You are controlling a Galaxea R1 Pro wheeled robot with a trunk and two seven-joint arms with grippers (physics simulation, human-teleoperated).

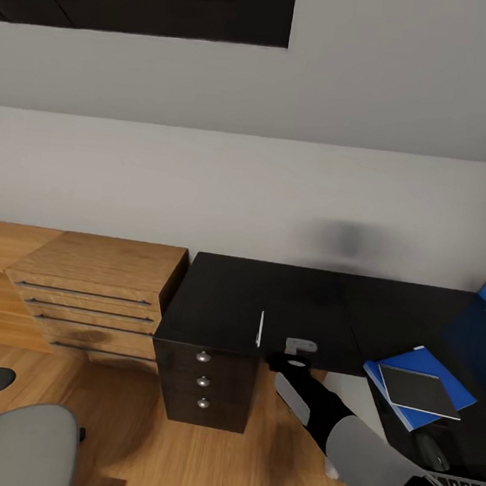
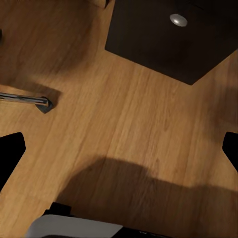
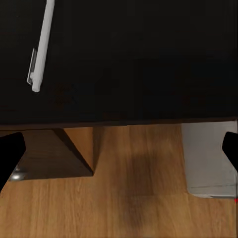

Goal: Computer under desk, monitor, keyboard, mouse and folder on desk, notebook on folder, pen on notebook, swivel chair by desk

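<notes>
Head view: pen [image 1: 260, 329] near desk [image 1: 222, 301] front edge, long axis front-to-back, just left of the right gripper [image 1: 301, 346], the nearer arm; both grippers' fingers spread, empty.

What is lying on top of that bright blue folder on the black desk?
A dark grey flat notebook lies on the bright blue folder, covering its middle. No pen is on it; a slim white pen lies apart on the glossy black desk.

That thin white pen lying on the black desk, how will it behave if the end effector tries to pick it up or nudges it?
The pen looks slim and rigid, so it is probably light and stiff. Lying flat on the glossy desk, it may slide or roll if nudged. Its clip, seen in the right wrist view, could limit rolling. Its low profile probably makes pinching tricky.
</notes>
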